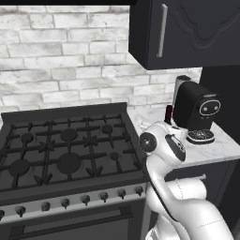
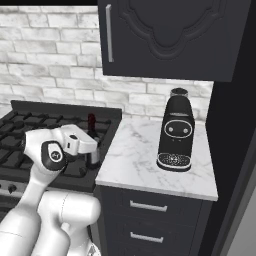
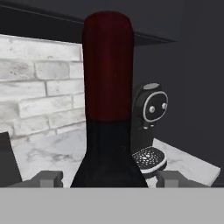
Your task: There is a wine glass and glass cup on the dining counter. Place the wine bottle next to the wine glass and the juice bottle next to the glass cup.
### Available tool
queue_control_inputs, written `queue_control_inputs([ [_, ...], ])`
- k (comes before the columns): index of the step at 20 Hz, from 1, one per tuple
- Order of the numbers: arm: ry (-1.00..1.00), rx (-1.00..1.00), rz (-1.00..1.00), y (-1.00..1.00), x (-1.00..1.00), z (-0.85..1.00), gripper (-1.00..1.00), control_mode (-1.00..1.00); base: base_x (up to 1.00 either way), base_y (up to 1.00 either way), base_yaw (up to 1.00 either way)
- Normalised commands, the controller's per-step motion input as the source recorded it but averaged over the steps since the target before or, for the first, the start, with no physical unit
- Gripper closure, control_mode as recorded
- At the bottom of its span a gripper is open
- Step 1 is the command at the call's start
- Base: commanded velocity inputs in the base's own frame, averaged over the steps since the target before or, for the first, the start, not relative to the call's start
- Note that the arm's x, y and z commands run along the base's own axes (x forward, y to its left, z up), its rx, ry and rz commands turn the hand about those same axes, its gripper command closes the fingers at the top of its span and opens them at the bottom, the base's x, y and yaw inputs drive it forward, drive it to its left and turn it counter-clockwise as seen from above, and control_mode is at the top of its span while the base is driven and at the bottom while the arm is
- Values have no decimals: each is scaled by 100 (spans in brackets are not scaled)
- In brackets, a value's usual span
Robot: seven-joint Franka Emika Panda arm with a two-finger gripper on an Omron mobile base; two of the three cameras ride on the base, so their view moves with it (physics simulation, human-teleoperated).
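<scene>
Wine bottle (image 3: 108, 109) is upright, neck up, near the small marble table (image 2: 145, 160) beside the stove (image 1: 65, 150). Tool (image 3: 108, 177) straddles its shoulder, fingers (image 3: 48, 178) apart either side; contact unclear. Hand view shows the coffee machine (image 3: 150, 127) behind the bottle; base views mostly hide the bottle behind the arm.

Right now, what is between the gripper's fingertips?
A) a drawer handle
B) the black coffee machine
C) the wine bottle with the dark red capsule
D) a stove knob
C: in the hand view the wine bottle rises right between the two fingertips of the gripper, its dark red capsule uppermost, while the coffee machine stands farther back on the marble worktop.
</scene>
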Motion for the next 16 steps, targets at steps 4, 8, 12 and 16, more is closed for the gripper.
queue_control_inputs([
  [4, 0, 0, -7, 20, -39, 0, 100, -100, 0, 0, 0],
  [8, 0, 0, -6, 9, -13, -1, 100, -100, 0, 0, 0],
  [12, 0, 0, -1, 1, 0, 0, 100, -100, 0, 0, 0],
  [16, 0, 0, 0, 0, 0, 0, 100, 100, 0, 0, 0],
])
